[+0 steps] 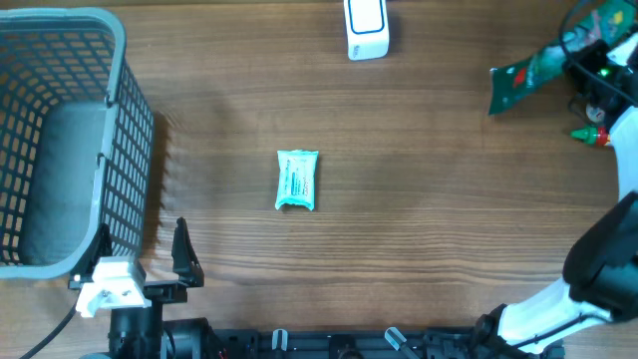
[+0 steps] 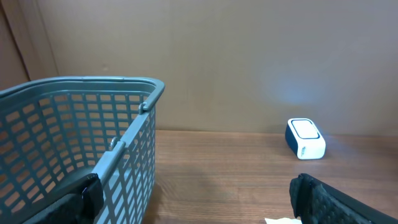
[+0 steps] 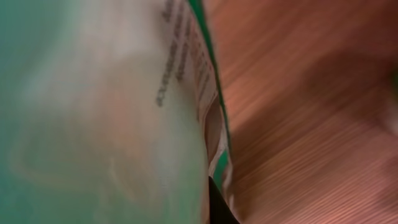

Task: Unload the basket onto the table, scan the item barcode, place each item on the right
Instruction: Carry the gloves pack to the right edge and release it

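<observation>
A wooden table spreads under both arms. A grey mesh basket stands just ahead of the left gripper, rising close on its left side. In the left wrist view the basket's wall fills the near left of the frame. The left gripper's jaws are spread wide with nothing between them, and its dark fingers show only at the bottom corners of that view.

Far out to the right, the right gripper is clamped on a green packet. The packet sticks out from its fingers toward the left and is tilted above the tabletop. Seen from the right wrist, the packet fills most of the frame at very close range. Lines of print run along its pale face, too blurred to read, and no barcode can be made out there.

A teal packet lies flat on the wood. It is ahead and to the right of the open left gripper and well apart from the right one.

The white scanner sits at the far edge of the table, well to the left of the right gripper and its packet, with bare wood between them. From the left wrist it appears far ahead and to the right.
</observation>
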`<action>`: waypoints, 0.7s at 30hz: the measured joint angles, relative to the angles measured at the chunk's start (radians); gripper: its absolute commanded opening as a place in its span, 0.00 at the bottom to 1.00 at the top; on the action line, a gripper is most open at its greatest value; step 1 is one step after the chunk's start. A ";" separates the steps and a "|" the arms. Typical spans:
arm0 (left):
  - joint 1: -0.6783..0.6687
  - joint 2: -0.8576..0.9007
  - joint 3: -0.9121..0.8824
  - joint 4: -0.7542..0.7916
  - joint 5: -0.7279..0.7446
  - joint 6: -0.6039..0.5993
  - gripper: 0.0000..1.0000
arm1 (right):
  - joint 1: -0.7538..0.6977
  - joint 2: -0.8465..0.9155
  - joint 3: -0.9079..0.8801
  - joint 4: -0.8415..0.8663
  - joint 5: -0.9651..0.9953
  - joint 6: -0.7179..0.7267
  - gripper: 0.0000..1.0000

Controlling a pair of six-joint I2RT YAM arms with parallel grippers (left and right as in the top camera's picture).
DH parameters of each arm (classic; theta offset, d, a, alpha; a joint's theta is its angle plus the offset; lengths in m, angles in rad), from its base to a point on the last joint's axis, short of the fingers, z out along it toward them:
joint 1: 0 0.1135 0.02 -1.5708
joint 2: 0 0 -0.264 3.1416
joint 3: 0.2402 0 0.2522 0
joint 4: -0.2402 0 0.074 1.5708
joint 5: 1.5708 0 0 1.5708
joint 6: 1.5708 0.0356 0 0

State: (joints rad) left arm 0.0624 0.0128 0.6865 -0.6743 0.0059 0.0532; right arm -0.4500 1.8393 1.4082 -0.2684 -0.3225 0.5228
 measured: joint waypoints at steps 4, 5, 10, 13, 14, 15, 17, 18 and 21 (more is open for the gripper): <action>0.000 0.000 0.000 0.000 0.000 0.000 1.00 | -0.034 0.106 0.000 0.053 0.095 -0.034 0.10; 0.000 0.000 0.000 0.000 0.000 0.000 1.00 | -0.039 0.130 0.000 0.068 0.129 -0.047 0.13; 0.000 0.000 0.000 0.000 0.000 0.000 1.00 | -0.045 0.175 0.000 0.080 0.235 -0.102 0.34; 0.000 0.000 0.000 0.000 0.000 0.000 1.00 | -0.045 0.175 0.000 0.090 0.269 -0.130 0.44; 0.000 0.000 0.000 0.000 0.000 0.000 1.00 | -0.045 0.175 0.002 0.082 0.280 -0.137 0.55; 0.000 0.000 0.000 0.000 0.000 0.000 1.00 | -0.045 0.175 0.003 0.075 0.288 -0.142 0.59; 0.000 0.000 0.000 0.000 0.000 0.000 1.00 | -0.045 0.174 0.008 0.040 0.310 -0.148 0.74; 0.000 0.000 0.000 0.000 0.000 0.000 1.00 | -0.045 0.169 0.008 0.023 0.326 -0.150 0.82; 0.000 0.000 0.000 0.000 0.000 0.000 1.00 | -0.045 0.110 0.008 -0.026 0.344 -0.151 1.00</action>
State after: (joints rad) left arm 0.0624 0.0128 0.6865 -0.6743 0.0059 0.0532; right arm -0.4946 1.9495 1.4162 -0.2939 0.0219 0.3721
